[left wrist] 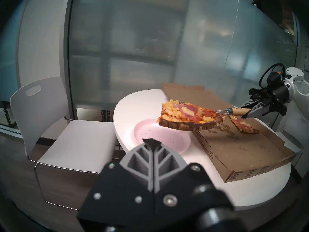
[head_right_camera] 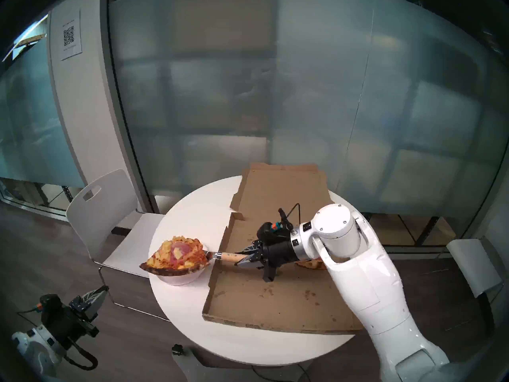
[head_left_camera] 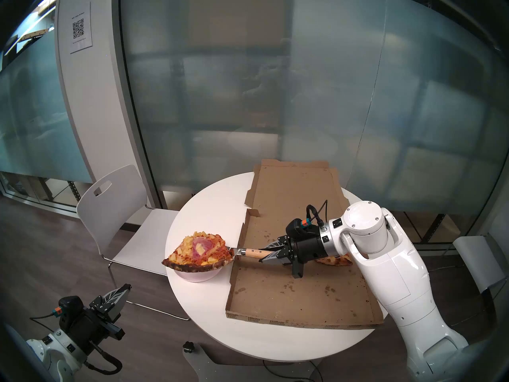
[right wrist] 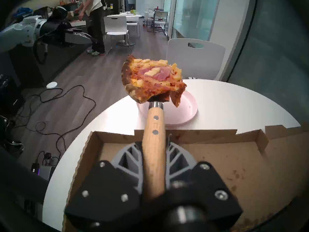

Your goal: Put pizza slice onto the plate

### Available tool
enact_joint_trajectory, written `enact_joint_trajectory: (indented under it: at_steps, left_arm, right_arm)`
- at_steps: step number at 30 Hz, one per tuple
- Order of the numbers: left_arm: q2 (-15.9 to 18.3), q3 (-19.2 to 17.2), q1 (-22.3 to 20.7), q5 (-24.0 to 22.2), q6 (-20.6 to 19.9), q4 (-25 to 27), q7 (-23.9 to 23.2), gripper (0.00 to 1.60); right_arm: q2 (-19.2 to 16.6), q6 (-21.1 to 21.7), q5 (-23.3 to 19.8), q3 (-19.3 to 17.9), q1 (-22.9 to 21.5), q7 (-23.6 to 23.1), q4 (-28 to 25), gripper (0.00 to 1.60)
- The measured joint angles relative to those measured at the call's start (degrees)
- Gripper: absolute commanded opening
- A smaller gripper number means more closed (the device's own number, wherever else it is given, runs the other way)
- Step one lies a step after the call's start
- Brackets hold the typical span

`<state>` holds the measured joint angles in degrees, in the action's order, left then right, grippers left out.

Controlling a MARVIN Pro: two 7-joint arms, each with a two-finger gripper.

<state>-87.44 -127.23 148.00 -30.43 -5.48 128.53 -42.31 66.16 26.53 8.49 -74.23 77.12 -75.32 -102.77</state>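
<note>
While the right gripper clamps its fingers on the wooden handle of a pizza server, the pizza slice rides on the server's blade, up in the air above the plate! Look at that charred crust edge, facing the robot, ham and pineapple on top, and one corner of the slice drooping off the blade in the right wrist view. From the left wrist view there is clear daylight between the slice and the pale pink plate, which sits on the round white table just left of the open pizza box, dark crumbs speckling it. The handle reaches out over the box's left wall. Back in the box, a smaller slice lies near the right arm, partly hidden by it in the head views. Off to the side, the left gripper hangs clear of the table, fingers pressed together on nothing, pointing toward the plate. A white chair stands behind the table's left side.
</note>
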Motion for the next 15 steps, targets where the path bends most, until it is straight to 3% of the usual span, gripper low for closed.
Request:
enact_joint_trajectory:
  at_steps: [15]
  left_arm:
    - [-0.7, -1.5, 0.5, -0.4, 0.3, -0.9, -1.1, 0.0]
  right_arm:
    - [2.2, -1.9, 2.0, 3.3, -1.8, 2.7, 3.9, 0.0]
